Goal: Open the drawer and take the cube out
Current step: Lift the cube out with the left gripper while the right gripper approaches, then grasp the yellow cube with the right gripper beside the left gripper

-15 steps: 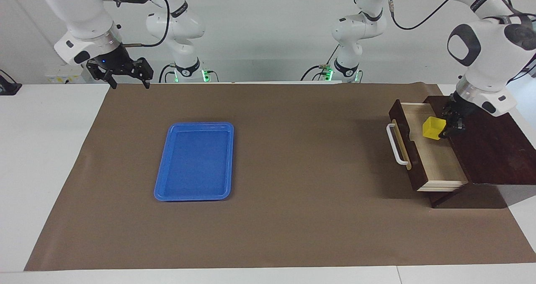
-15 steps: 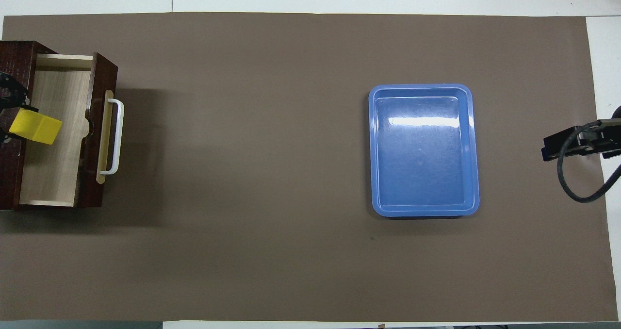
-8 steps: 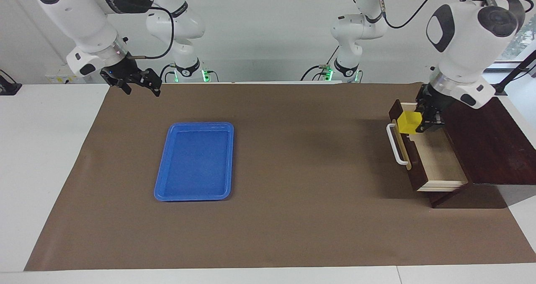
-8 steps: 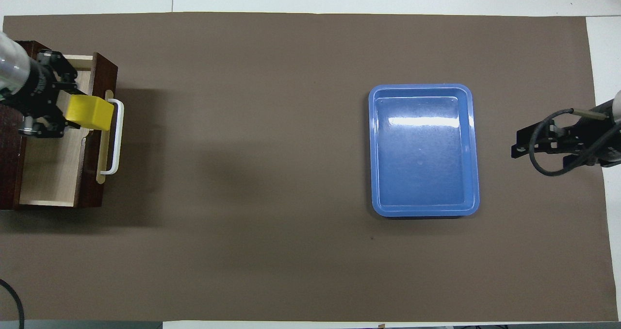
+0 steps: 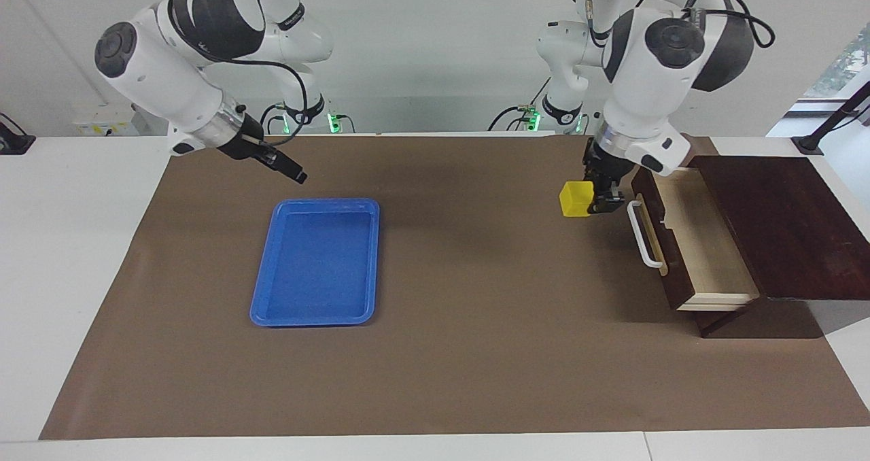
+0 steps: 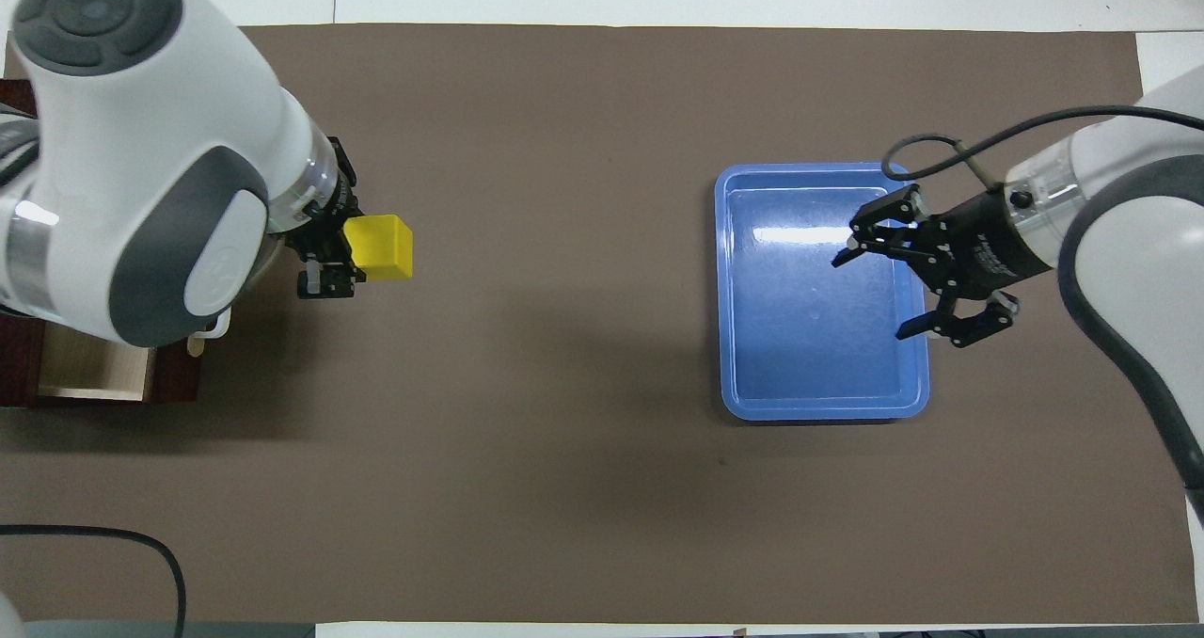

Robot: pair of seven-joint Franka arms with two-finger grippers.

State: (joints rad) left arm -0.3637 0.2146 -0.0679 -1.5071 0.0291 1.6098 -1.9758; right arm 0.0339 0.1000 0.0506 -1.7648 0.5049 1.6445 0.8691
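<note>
My left gripper [image 5: 598,201] [image 6: 337,250] is shut on the small yellow cube [image 5: 575,199] [image 6: 378,247]. It holds the cube in the air over the brown mat, just in front of the drawer's white handle [image 5: 644,234]. The dark wooden drawer [image 5: 707,250] [image 6: 94,379] stands pulled out of its box, and its pale inside holds nothing. In the overhead view the left arm hides most of the drawer. My right gripper [image 5: 293,173] [image 6: 873,296] hangs open with nothing in it, over the blue tray's edge toward the right arm's end.
A blue tray [image 5: 316,264] [image 6: 809,365] with nothing in it lies on the brown mat [image 5: 476,325] toward the right arm's end. The dark box [image 5: 788,223] that houses the drawer stands at the left arm's end. White table borders the mat.
My left gripper has lifted the cube out of the drawer, past its front and handle, and out over the mat. My right arm has swung in over the tray's edge.
</note>
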